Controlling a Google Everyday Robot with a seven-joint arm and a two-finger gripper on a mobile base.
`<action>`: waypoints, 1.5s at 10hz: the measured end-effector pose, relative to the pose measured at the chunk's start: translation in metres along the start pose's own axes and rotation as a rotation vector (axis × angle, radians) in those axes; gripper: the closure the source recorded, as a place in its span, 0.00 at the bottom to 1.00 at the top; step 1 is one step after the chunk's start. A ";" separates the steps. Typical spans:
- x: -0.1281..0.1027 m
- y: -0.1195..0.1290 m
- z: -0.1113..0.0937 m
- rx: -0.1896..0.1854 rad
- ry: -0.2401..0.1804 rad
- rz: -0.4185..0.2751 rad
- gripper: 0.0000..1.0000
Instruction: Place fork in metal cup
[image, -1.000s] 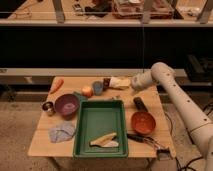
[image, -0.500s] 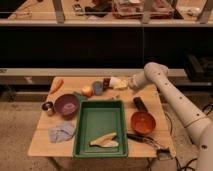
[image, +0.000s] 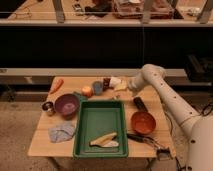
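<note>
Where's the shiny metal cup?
In the camera view, the metal cup stands near the left edge of the table, just left of the purple bowl. The end effector is at the back middle.

The metal cup (image: 48, 106) stands beside bowl (image: 67, 113); fork (image: 104, 98) lies behind tray (image: 102, 122).

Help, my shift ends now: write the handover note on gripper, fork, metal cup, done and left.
Gripper: open, empty, above the table's far side next to the white cup.
Metal cup: upright at the table's left edge, beside the purple bowl.
Fork: I cannot pick it out for certain.
Done: nothing; nothing sticks out of the metal cup.
Left: find the fork, grasp it, drop it in the metal cup.
</note>
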 end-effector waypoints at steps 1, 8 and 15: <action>-0.002 0.002 0.005 0.001 -0.009 0.007 0.20; -0.011 0.001 0.022 0.008 -0.053 0.033 0.20; -0.003 -0.007 0.018 0.013 -0.058 0.022 0.20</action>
